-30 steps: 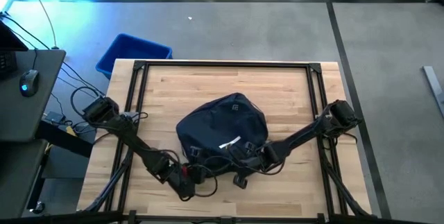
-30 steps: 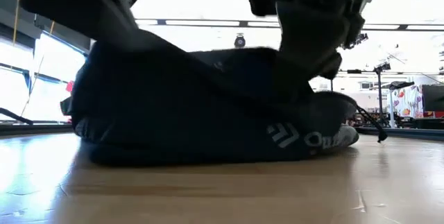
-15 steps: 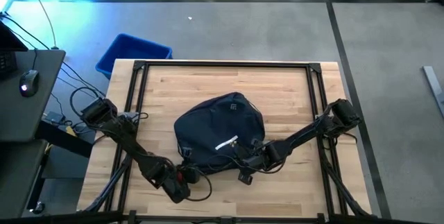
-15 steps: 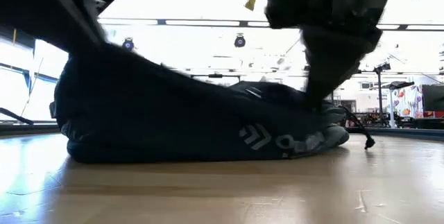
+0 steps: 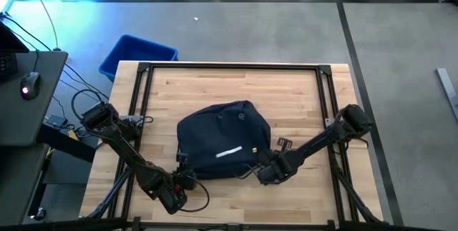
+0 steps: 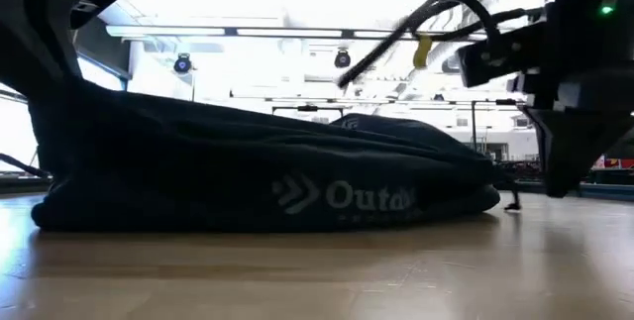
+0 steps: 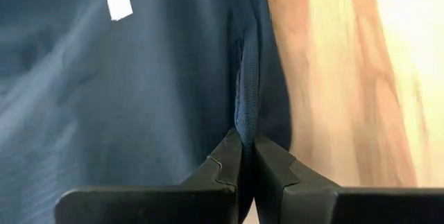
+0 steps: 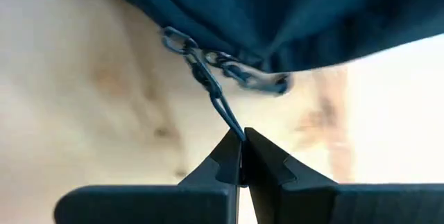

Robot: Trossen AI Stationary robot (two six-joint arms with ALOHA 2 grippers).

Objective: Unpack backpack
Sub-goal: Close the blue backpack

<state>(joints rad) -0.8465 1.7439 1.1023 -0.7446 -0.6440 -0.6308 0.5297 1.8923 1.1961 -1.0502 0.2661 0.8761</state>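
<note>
The dark navy backpack [image 5: 222, 136] lies flat on its side at the middle of the wooden table; in the low view it is a long, low hump [image 6: 258, 176] with white lettering. My left gripper [image 5: 180, 179] is at its near left corner and shut on fabric [image 7: 246, 144]. My right gripper [image 5: 259, 168] is at its near right edge and shut on a zipper pull [image 8: 241, 141]. My left gripper pinches a raised ridge of navy fabric [image 7: 244, 116] along the backpack's edge between its two fingers, coming in low from the near left; the pack rests on the table. My right gripper pinches the thin pull [image 8: 223, 109] hanging from the metal zipper slider [image 8: 208, 68] at the pack's near right edge, coming from the near right. The pull runs straight from the fingers to the slider.
A bright blue bin [image 5: 136, 53] stands on the floor beyond the table's far left corner. A black frame [image 5: 236, 66] runs around the tabletop. Bare wood [image 5: 236, 88] shows beyond the pack and along the near edge [image 5: 229, 206].
Both grippers have drawn apart, the left one toward the left. The backpack has slid toward the near left. It has sunk from a tall hump to a low, stretched shape.
</note>
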